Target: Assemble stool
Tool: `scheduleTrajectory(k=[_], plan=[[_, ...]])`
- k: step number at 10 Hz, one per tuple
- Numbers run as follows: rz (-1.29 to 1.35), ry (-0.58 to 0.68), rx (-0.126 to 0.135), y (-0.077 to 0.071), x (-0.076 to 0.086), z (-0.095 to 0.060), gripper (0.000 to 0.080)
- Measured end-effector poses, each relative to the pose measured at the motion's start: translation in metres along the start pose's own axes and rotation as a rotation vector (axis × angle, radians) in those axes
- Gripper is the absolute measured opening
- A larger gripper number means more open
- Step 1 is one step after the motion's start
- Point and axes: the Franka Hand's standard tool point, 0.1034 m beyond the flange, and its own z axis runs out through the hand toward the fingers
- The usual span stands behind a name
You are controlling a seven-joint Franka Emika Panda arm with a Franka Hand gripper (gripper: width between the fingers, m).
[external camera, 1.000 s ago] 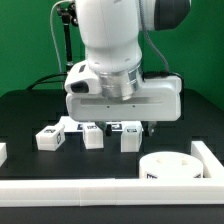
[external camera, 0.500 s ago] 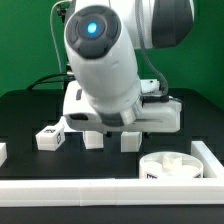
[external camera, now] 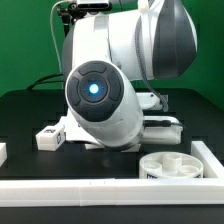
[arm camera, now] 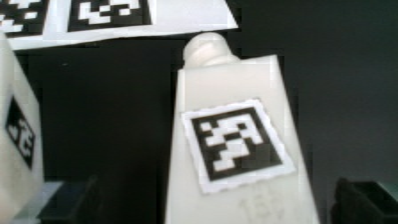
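Note:
In the wrist view a white stool leg (arm camera: 240, 140) with a black-and-white tag lies on the black table, its rounded end toward the marker board (arm camera: 107, 15). My gripper (arm camera: 214, 205) is open, with a dark finger on each side of the leg's near end; a gap shows beside the one fingertip (arm camera: 68, 200). A second leg (arm camera: 15, 130) lies alongside. In the exterior view the round white seat (external camera: 170, 163) sits at the front right and one leg (external camera: 50, 137) at the left. The arm's body hides the gripper and the other legs there.
Long white border rails run along the front (external camera: 100, 190) and the exterior view's right (external camera: 208, 155) of the black table. A green wall stands behind. The arm's large joint housing (external camera: 100, 95) fills the middle of the exterior view.
The arm has tipped forward and down over the row of legs. Its joint housing now covers the two middle legs and the gripper in the exterior view.

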Motion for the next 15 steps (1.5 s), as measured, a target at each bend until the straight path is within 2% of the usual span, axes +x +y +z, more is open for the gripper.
scheduleTrajectory(k=[4, 5, 6, 7, 8, 10, 13, 15], plan=[[-0.004, 0.027, -0.006, -0.003, 0.004, 0.001, 0.0649], [-0.004, 0.028, -0.006, -0.003, 0.004, 0.001, 0.0524], [-0.005, 0.029, -0.007, -0.004, 0.005, 0.001, 0.0524], [-0.005, 0.029, -0.007, -0.004, 0.005, 0.001, 0.0353], [-0.005, 0.030, -0.006, -0.004, 0.005, 0.001, 0.0326], [-0.029, 0.039, -0.009, -0.005, 0.004, -0.004, 0.0326], [-0.072, 0.073, -0.014, -0.012, -0.007, -0.030, 0.0326], [-0.074, 0.088, -0.020, -0.020, -0.025, -0.048, 0.0327]])
